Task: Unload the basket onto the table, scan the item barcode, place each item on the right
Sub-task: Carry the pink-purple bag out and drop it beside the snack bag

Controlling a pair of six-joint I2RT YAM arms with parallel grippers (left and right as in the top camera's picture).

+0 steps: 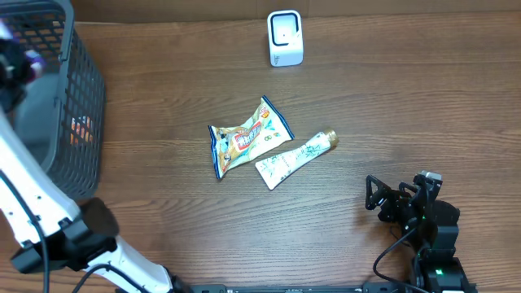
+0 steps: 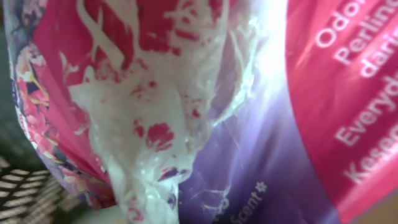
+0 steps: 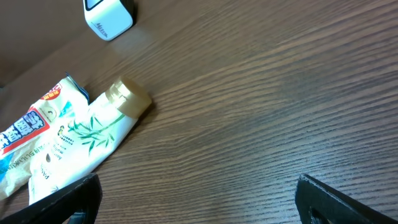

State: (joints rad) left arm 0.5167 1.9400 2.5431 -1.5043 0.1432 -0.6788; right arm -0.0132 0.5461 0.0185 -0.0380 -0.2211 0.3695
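Observation:
A pink and purple pouch [image 2: 261,124] with white print fills the left wrist view, its film bunched into a pinch at the bottom edge. My left gripper [image 1: 15,63] hangs over the basket [image 1: 81,98] at the far left, shut on this pouch; a purple bit of the pouch [image 1: 34,60] shows beside it. Its fingers are hidden in the wrist view. The white scanner [image 1: 285,38] [image 3: 109,17] stands at the back of the table. My right gripper [image 1: 389,200] [image 3: 199,199] rests low at the front right, open, with bare wood between its fingers [image 3: 68,199].
A snack packet [image 1: 248,138] [image 3: 31,137] and a white tube with a gold cap [image 1: 295,159] [image 3: 93,134] lie side by side mid-table, left of the right gripper. The dark mesh basket holds something orange [image 1: 80,129].

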